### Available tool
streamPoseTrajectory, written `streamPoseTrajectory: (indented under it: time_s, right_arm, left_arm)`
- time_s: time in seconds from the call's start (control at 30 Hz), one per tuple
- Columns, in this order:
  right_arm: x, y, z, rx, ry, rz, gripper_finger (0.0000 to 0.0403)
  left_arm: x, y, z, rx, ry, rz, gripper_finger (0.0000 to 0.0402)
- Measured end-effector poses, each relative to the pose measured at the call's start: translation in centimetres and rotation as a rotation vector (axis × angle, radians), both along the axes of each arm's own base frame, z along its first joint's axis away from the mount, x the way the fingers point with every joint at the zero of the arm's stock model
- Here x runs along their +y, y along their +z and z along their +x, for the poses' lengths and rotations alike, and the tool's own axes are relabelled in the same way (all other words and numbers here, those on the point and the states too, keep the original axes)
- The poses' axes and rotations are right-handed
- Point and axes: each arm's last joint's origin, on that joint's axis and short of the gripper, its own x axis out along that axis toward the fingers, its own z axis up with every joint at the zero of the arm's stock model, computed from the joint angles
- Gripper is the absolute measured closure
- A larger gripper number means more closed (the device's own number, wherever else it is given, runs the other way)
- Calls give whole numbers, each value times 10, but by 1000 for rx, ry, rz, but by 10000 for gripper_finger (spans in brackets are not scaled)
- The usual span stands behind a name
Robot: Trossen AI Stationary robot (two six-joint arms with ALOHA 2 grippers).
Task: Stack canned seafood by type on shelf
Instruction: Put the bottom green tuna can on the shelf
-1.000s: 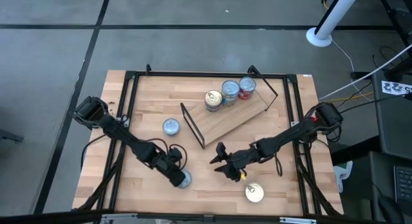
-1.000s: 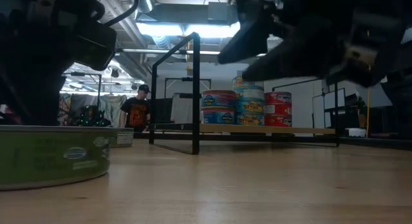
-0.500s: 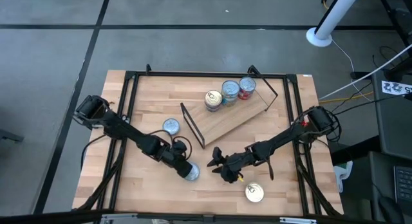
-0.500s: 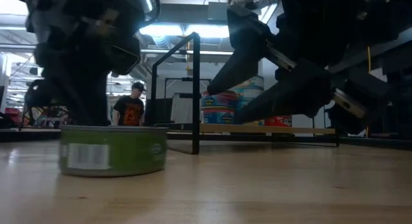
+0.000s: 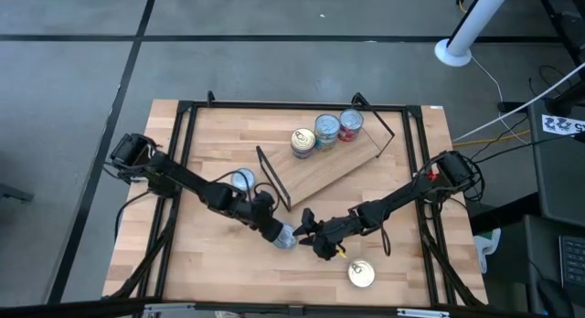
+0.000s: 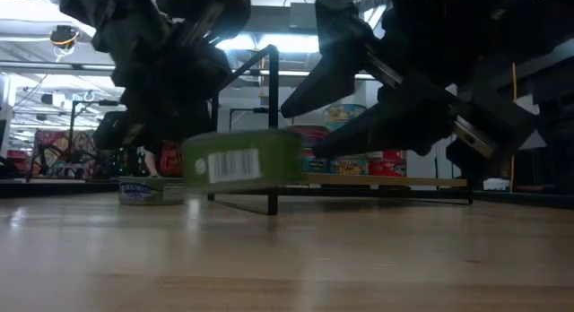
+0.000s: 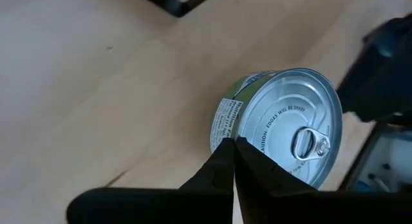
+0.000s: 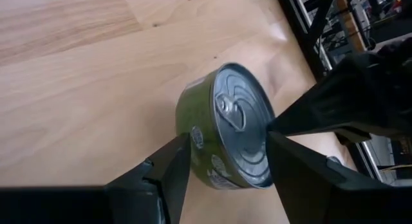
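A green-sided tin with a silver pull-tab lid [image 5: 286,237] hangs just above the tabletop near its middle, level in the low view [image 6: 240,160]. My left gripper [image 5: 277,232] is shut on it. My right gripper [image 5: 307,230] is open, its two fingers pointing at the same tin [image 8: 222,140]; whether they touch it I cannot tell. The shelf [image 5: 347,163], a slanted light-wood board with black wire ends, carries a gold tin [image 5: 303,141], a blue tin [image 5: 327,129] and a red tin [image 5: 350,124]. My left gripper holds the green tin at its rim [image 7: 226,124], on the side toward the table's left. Its fingers [image 7: 212,169] slant down from the left and cover the place of contact. One fingertip [image 8: 302,121] meets the lid's edge. The tin is lifted clear and level.
One blue-sided tin [image 5: 242,179] rests on its base left of the shelf, also seen in the low view [image 6: 151,189]. Another tin [image 5: 361,274] sits near the table's near edge, close to my right arm. A black frame rail [image 5: 178,172] runs along the table's sides.
My left gripper has travelled toward the table's right and slightly toward the far edge, bringing the green tin from the near-left area up to my right gripper. The tin stood low on the table before and now hangs clear of it just in front of the right fingertips.
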Motion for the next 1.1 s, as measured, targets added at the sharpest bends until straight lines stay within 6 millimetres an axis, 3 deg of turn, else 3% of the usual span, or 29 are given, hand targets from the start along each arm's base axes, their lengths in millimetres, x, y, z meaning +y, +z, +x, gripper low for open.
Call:
streamPoseTrajectory:
  time_s: [0.4, 1.1]
  right_arm:
    - [28, 0, -16, -65, 14, -250, 201]
    - [44, 1, -27, -91, -37, -312, 201]
  left_arm:
    - [5, 4, 7, -42, -30, -72, 401]
    - [3, 8, 11, -102, -53, -110, 401]
